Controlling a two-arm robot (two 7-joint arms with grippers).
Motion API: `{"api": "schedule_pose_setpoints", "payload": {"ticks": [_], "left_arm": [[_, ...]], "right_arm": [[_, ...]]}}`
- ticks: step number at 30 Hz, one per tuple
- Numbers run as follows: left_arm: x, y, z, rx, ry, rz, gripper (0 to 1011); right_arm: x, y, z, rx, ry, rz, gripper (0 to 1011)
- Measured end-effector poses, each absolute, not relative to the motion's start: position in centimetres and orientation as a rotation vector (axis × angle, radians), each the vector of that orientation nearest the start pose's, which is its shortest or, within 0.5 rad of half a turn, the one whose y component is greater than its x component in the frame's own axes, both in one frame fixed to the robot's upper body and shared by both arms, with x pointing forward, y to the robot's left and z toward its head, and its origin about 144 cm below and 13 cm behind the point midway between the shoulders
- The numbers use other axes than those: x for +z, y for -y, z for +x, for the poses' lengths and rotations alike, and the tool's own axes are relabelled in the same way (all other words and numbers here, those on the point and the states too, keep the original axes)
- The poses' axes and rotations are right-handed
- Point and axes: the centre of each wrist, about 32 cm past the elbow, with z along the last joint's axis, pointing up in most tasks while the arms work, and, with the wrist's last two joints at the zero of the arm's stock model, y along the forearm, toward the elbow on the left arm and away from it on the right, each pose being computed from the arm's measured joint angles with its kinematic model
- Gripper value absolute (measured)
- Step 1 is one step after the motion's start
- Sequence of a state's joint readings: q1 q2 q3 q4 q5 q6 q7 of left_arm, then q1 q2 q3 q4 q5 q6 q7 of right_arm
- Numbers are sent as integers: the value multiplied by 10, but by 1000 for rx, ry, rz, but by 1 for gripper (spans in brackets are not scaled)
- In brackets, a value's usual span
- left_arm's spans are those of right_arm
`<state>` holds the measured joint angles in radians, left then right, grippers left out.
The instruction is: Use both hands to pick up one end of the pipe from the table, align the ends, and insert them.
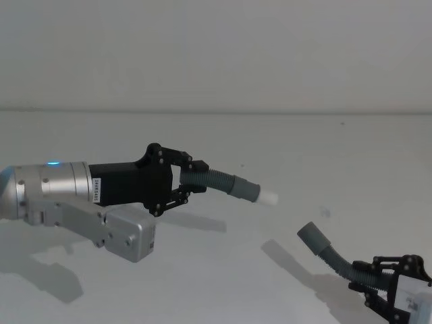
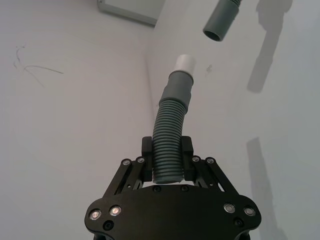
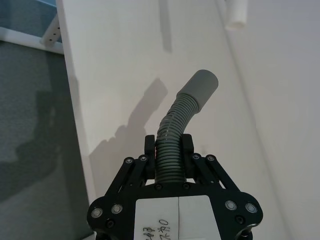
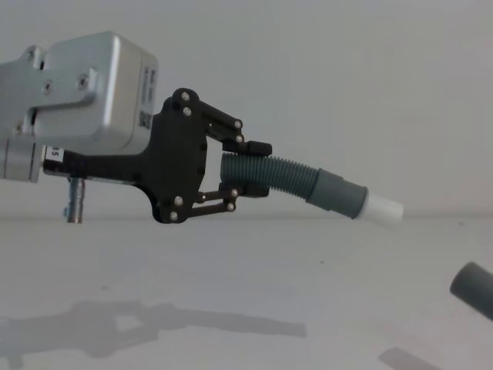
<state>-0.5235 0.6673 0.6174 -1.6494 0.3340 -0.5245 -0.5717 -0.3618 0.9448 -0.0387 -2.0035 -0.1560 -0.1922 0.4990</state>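
The left gripper (image 1: 191, 181) hangs above the white desk (image 1: 283, 142) on the robot's left, its black fingers (image 4: 248, 146) closed on the corrugated pipe (image 1: 214, 179) just behind the cuff. The grip sits on the ribbed part, not the smooth end, which leaves the white-tipped cuff (image 1: 253, 191) sticking out free ahead of the fingers, pointing right and slightly downward. That looks deliberate: with the tip clear of the fingers, nothing blocks it from entering the other end. In the left wrist view the hose (image 2: 168, 145) runs straight up between the two pads, centred in the grip, then bends a little toward the white tip (image 2: 185, 63).

Between the two ends there is open air; the white tip and the plain cuff (image 1: 314, 237) are near each other but apart, and their axes do not line up, as the plain cuff sits lower and tilts up and to the left.

The right gripper (image 1: 378, 287) is low at the robot's right, its fingers (image 3: 186, 145) likewise shut on the ribbed hose (image 3: 170, 145) a short way back from the plain cuff (image 3: 199, 87). The hose curves beyond the fingers, so the open mouth faces toward the left arm's end. In the chest view that plain cuff (image 4: 476, 287) enters at the lower right, below the white tip (image 4: 383, 209).

Both ends are lifted off the desk; judging by the gap and the mismatch in height and angle, aligning is the step in hand, and insertion is not yet begun.
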Motion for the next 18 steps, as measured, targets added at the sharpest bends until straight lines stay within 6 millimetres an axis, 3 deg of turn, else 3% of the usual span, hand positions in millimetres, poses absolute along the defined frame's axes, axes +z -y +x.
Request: {"api": "schedule_pose_setpoints", "payload": {"ticks": [18], "left_arm": [[1289,-245,526,174,1239,421,319]], "right_arm": [[1253,357,392,-429,882,-624,291]]}}
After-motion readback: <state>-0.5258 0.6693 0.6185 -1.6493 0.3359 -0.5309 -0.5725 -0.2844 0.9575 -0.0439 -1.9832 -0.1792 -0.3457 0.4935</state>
